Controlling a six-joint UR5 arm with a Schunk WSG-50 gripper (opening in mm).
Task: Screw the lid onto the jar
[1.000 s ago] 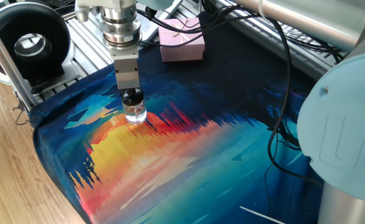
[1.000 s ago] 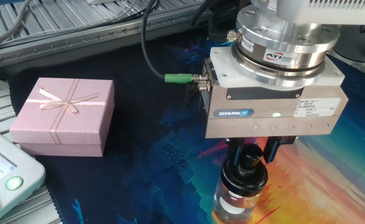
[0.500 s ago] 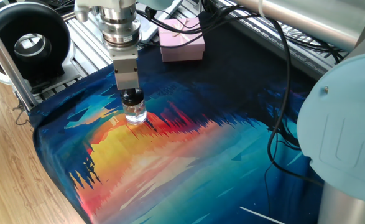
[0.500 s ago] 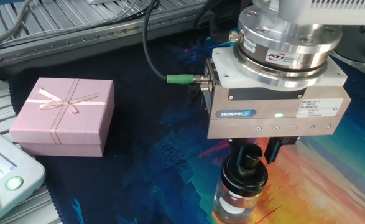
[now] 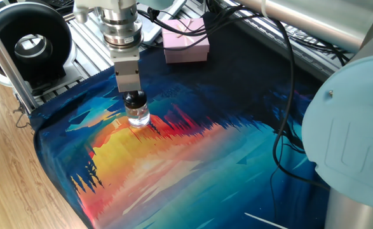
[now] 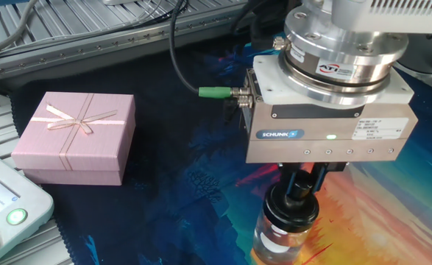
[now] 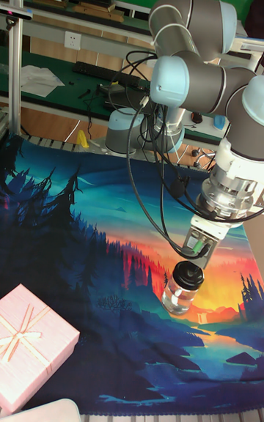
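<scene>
Tall fixed view shows the gripper [image 7: 192, 264] poised straight above the jar [image 7: 179, 294], a small clear glass vessel standing upright on the sunset-forest printed cloth [image 7: 88, 246] that covers the surface. The lid [image 7: 188, 275], black and round with a knob on top, sits on the jar's neck. From the other fixed view the jaws reach down on either side of the lid's knob [image 6: 298, 188]; whether they actually pinch it cannot be told. A pink gift box [image 6: 76, 137] with a ribbon bow lies well apart from the jar.
</scene>
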